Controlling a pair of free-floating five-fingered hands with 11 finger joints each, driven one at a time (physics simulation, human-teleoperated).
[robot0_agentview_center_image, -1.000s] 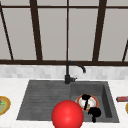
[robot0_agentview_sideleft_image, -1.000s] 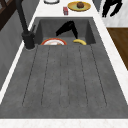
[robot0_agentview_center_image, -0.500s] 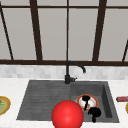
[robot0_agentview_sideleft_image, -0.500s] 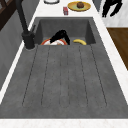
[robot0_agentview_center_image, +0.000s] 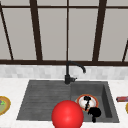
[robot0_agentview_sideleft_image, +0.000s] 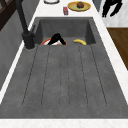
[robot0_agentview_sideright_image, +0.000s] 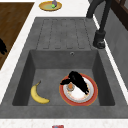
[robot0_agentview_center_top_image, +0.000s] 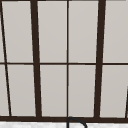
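Left robot hand (robot0_agentview_sideright_image: 76, 82) rests on the red-rimmed plate (robot0_agentview_sideright_image: 94, 90) in the sink (robot0_agentview_sideright_image: 62, 60) basin (grip cannot be told). The banana (robot0_agentview_sideright_image: 37, 95) lies apart. Right robot hand (robot0_agentview_sideleft_image: 110, 7) hangs open, off the tabletop (robot0_agentview_sideleft_image: 107, 47). Advised: level, centred contact on the plate.

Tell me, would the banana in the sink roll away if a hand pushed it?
Probably not far. The banana is curved and lies flat on the sink floor, so it would likely slide or spin rather than roll. It looks smooth, so it might slip a little. The basin walls would stop it.
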